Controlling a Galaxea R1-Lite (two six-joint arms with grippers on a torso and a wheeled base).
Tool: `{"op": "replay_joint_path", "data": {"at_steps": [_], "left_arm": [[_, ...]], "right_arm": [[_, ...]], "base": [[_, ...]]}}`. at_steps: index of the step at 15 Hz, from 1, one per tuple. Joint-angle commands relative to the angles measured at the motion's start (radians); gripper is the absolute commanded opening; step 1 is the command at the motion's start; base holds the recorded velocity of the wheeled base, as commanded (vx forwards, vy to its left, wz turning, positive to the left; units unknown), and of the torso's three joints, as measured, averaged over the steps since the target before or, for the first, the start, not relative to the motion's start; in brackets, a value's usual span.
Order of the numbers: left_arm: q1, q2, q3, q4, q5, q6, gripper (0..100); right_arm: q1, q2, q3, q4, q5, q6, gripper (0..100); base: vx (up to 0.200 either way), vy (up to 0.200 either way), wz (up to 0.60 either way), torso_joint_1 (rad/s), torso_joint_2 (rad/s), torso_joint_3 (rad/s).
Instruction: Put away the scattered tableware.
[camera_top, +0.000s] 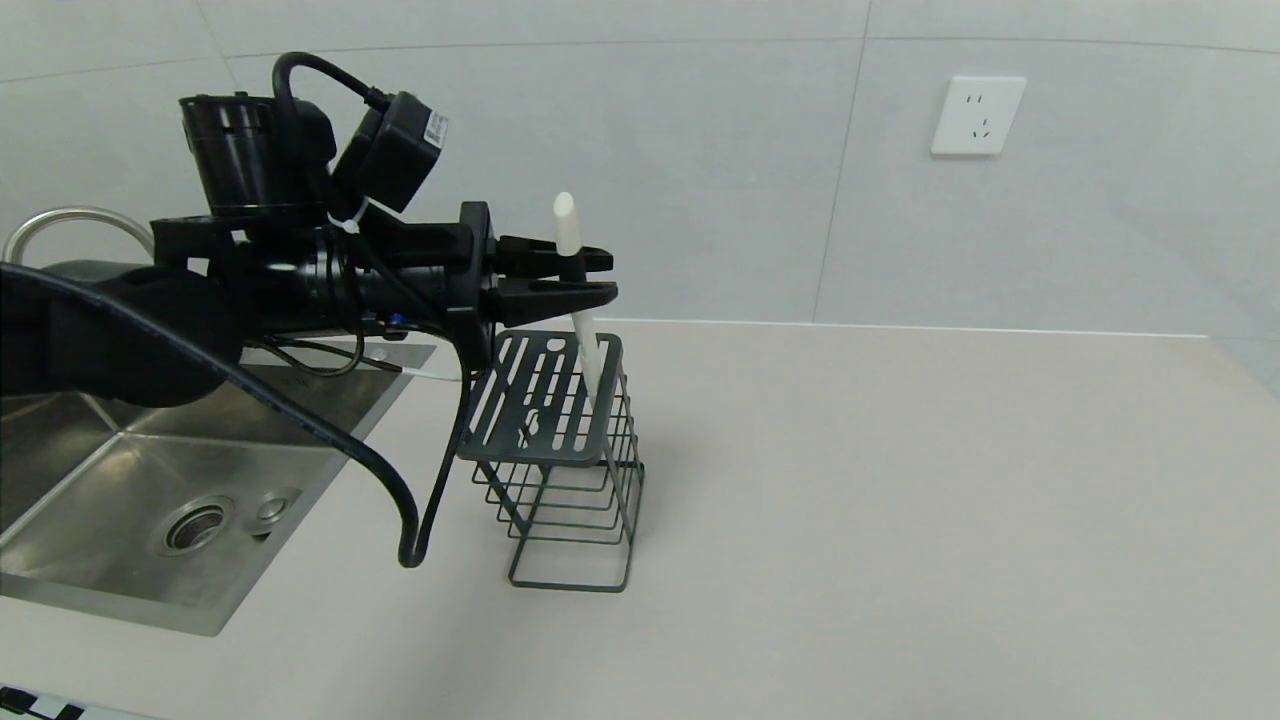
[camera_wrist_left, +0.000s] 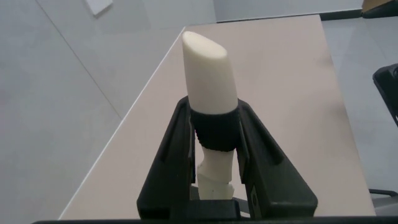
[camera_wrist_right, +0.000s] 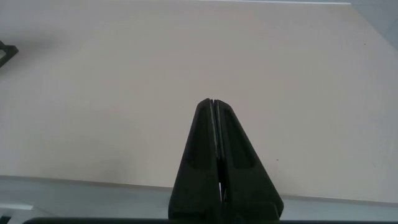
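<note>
My left gripper (camera_top: 575, 272) is shut on a white utensil (camera_top: 575, 290), holding it upright by its handle above a black wire utensil rack (camera_top: 560, 470) on the counter. The utensil's lower end dips into a slot of the rack's slotted top plate (camera_top: 540, 400). From the left wrist, the white utensil handle (camera_wrist_left: 210, 74) rises between the black fingers (camera_wrist_left: 261, 155), a black band around it at the grip. My right gripper (camera_wrist_right: 214, 118) is shut with nothing in it, hovering over bare counter.
A steel sink (camera_top: 150, 480) with a drain lies left of the rack, a tap arc (camera_top: 60, 220) behind the arm. The beige counter (camera_top: 900, 500) stretches wide to the right. A wall socket (camera_top: 978, 115) sits on the tiled wall.
</note>
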Motion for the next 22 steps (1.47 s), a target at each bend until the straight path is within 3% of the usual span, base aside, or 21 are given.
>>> {"op": "replay_joint_path", "data": {"at_steps": [1, 22], "left_arm": [[0.000, 0.013, 0.009, -0.001, 0.000, 0.008, 0], [0.002, 0.040, 0.071, -0.005, 0.011, 0.028, 0]], "right_arm": [[0.000, 0.001, -0.001, 0.002, 0.000, 0.000, 0], [0.000, 0.001, -0.001, 0.000, 0.000, 0.000, 0]], "base": [[0.000, 0.000, 0.00, 0.000, 0.00, 0.000], [0.000, 0.000, 0.00, 0.000, 0.00, 0.000]]}}
